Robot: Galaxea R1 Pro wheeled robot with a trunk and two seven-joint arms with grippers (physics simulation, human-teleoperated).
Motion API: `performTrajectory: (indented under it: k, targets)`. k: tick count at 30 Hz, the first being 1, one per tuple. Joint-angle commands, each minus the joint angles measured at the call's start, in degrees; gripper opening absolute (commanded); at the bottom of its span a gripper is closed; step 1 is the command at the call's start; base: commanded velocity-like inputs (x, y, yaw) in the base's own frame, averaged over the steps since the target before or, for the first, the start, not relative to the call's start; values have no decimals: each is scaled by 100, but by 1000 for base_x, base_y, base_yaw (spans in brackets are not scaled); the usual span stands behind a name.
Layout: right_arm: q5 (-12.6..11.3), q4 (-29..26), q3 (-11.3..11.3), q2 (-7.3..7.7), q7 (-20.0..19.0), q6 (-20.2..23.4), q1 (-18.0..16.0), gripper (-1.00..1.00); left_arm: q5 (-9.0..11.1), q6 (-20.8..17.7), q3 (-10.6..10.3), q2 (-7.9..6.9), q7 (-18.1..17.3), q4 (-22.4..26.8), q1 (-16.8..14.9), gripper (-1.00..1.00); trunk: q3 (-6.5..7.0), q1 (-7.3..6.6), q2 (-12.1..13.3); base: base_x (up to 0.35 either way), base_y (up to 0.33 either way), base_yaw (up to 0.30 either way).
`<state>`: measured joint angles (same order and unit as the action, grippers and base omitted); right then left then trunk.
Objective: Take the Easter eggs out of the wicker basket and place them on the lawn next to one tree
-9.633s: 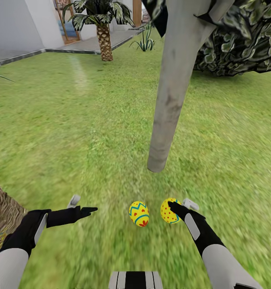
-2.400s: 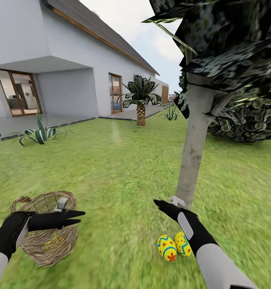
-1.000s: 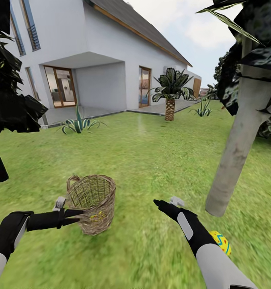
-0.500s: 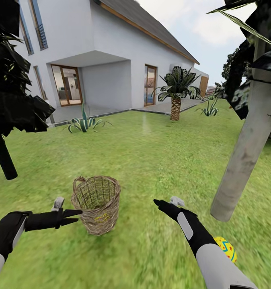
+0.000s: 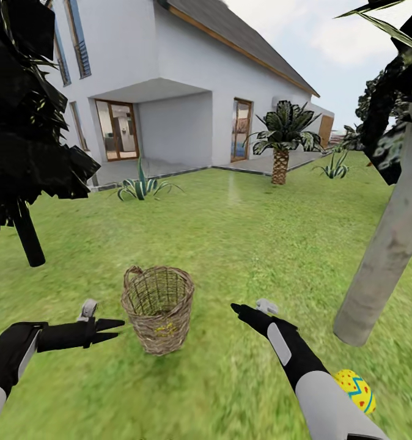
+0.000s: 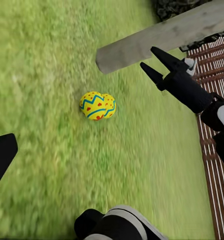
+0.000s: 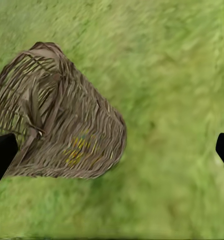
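Note:
The wicker basket stands upright on the lawn, between my two grippers. A yellow egg glints through its weave, as it does in the right wrist view, where the egg lies inside the basket. My left gripper is open, just left of the basket. My right gripper is open and empty, right of it. Two Easter eggs lie together on the grass near the pale grey tree trunk. One egg shows behind my right forearm, near the trunk.
A thin black-trunked tree stands at the left. The white house, a spiky plant and a short palm are at the back. A brown slatted fence runs behind the eggs.
The whole view has swung left, so the basket sits nearer the picture's middle and the trunk and egg have slid right. Both arms keep their pose.

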<state>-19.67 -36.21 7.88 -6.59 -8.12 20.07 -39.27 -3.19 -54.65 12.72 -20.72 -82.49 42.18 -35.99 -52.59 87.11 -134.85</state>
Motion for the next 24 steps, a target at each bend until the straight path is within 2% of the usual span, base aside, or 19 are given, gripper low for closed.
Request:
performTrajectory:
  k: [1, 12, 20, 22, 24]
  targets:
    - [-20, -9, 39, -11, -21, 41, -2, 100, -36, -59, 11, 1, -37, 1, -5, 100, -6, -1, -3, 0, 0, 286]
    - [-19, -7, 38, -26, -15, 32, -2, 100, -58, -52, 27, -11, -4, 1, -5, 100, -6, -1, -3, 6, 1, 289]
    - [-19, -8, 38, -26, -14, 28, -2, 100, -66, -60, 28, -20, 73, 1, -5, 100, -6, -1, -3, 164, 98, 290]
    - [-19, -6, 38, -26, -12, 28, -2, 100, -67, -66, 28, -61, 218, 1, -5, 100, -6, -1, -3, 77, 41, 290]
    - [-19, -7, 38, -26, -6, 25, -2, 100, -68, -74, 33, -92, 672, 1, -5, 100, -6, -1, -3, 25, 13, 290]
